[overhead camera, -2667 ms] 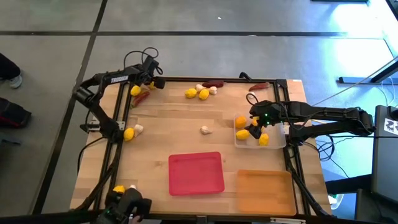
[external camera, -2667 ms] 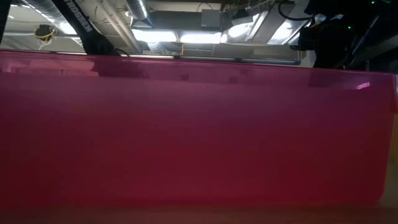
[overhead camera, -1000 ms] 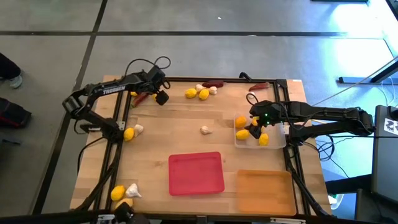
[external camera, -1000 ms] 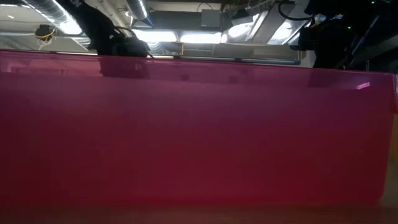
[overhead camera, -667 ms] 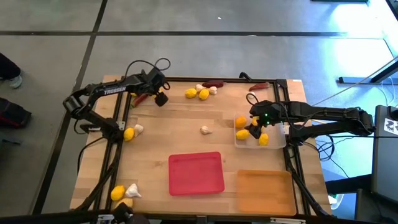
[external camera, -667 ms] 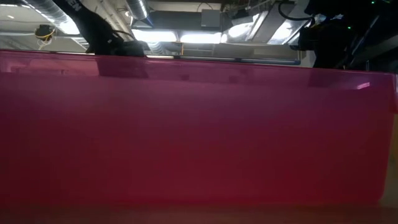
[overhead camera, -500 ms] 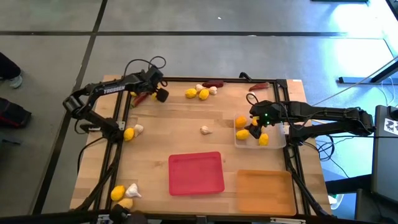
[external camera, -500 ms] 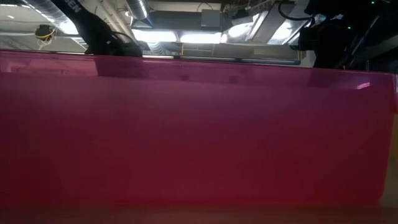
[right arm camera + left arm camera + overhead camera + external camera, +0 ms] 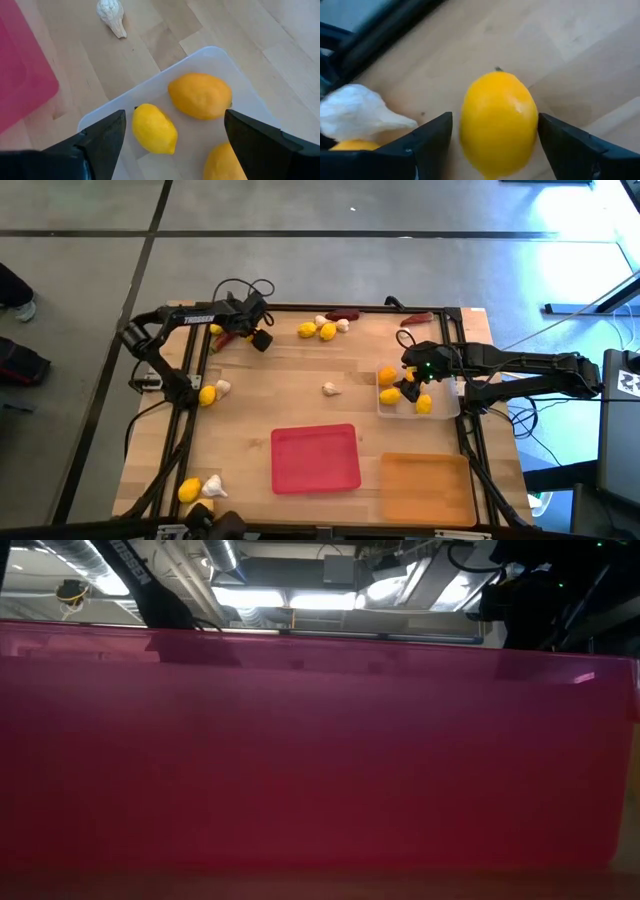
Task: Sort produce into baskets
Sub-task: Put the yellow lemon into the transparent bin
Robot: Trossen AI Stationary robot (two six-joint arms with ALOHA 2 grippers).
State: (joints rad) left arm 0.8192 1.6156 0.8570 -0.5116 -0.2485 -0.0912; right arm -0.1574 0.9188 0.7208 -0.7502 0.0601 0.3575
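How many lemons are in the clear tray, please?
3: one lemon at the far left corner of the clear tray, one just nearer, one near right. The right gripper may hide more.

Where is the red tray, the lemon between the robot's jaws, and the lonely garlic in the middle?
red tray [image 9: 315, 459], high view, its bare floor.
lemon [image 9: 498, 121], left wrist view, its middle.
garlic [image 9: 330, 389], high view, its bulb.

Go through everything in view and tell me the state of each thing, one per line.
Left gripper: open, fingers either side of a lemon, not closed on it.
Right gripper: open, empty, above the clear tray.
Clear tray: holds three lemons.
Red tray: empty.
Orange tray: empty.
Garlic bulb: loose on the table, mid-board.
Chili peppers: unsorted at the far edge.
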